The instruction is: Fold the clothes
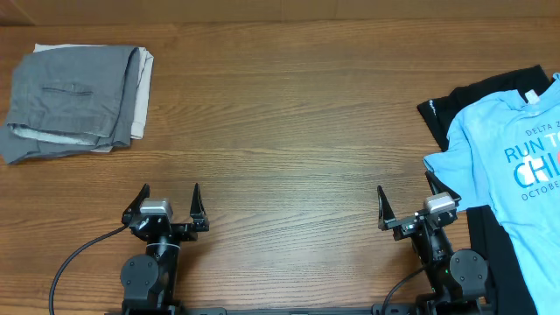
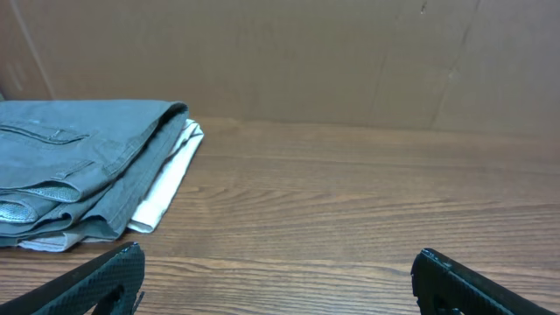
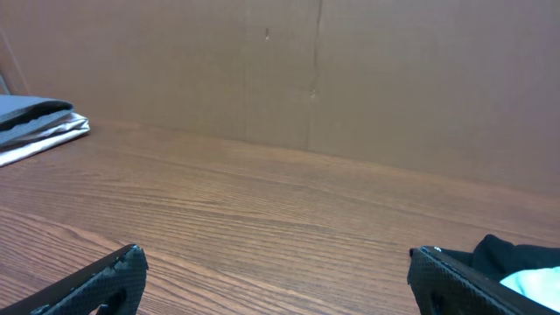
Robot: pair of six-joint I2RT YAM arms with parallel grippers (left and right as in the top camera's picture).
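The clothes, a light blue T-shirt (image 1: 512, 166) with mainly dark blue chest lettering, lie at the table's right edge on top of a black garment (image 1: 455, 105); part runs out of frame. A corner of the light blue T-shirt (image 3: 534, 282) shows in the right wrist view. My right gripper (image 1: 407, 199) stands open just left of the shirt's sleeve, nothing between its fingers (image 3: 96, 282). My left gripper (image 1: 170, 198) is open near the front edge, far from the shirt, over bare wood (image 2: 280, 262).
A folded pile of grey trousers (image 1: 74, 101) over a white cloth lies at the back left; the grey trousers (image 2: 79, 166) also show in the left wrist view. A brown cardboard wall (image 3: 315, 70) stands behind the table. Wooden tabletop (image 1: 289, 131) spans the middle.
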